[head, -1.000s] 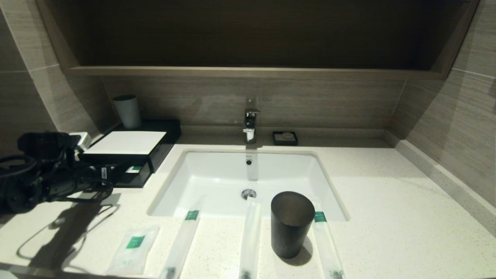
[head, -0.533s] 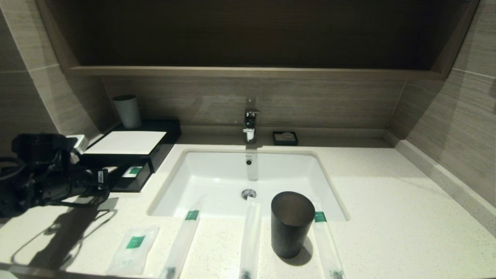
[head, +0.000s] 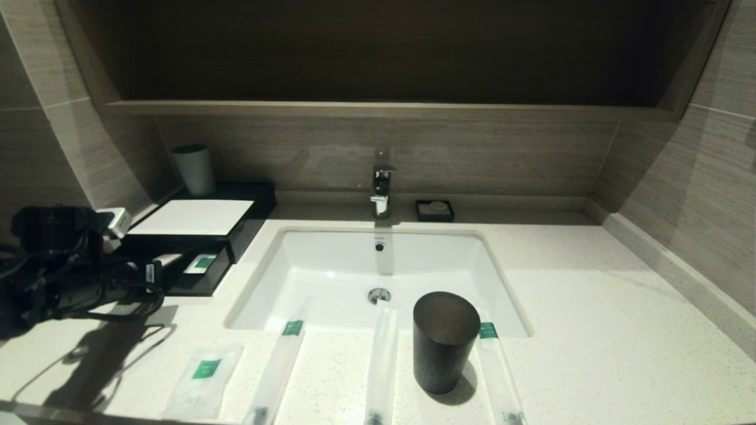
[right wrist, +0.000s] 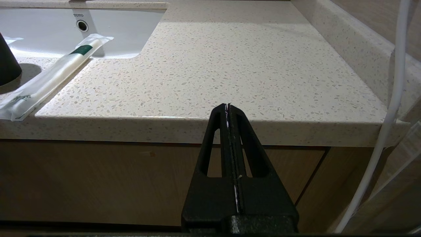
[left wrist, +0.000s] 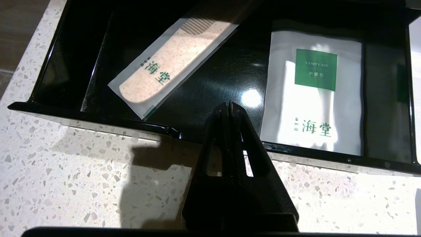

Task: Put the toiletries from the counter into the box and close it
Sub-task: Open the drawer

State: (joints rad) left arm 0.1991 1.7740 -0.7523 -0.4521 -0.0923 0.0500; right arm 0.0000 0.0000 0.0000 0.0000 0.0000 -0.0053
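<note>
Left gripper (left wrist: 229,104) pinched together, empty, tips over open drawer (left wrist: 210,75) front lip; right gripper (right wrist: 229,106) together, parked below counter (right wrist: 230,65) edge.

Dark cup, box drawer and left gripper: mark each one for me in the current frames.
dark cup (head: 443,348): head view, on its outer side wall.
box drawer (left wrist: 227,70): left wrist view, on the bare black floor between two sachets.
left gripper (left wrist: 229,106): left wrist view, at its shut fingertips.
</note>
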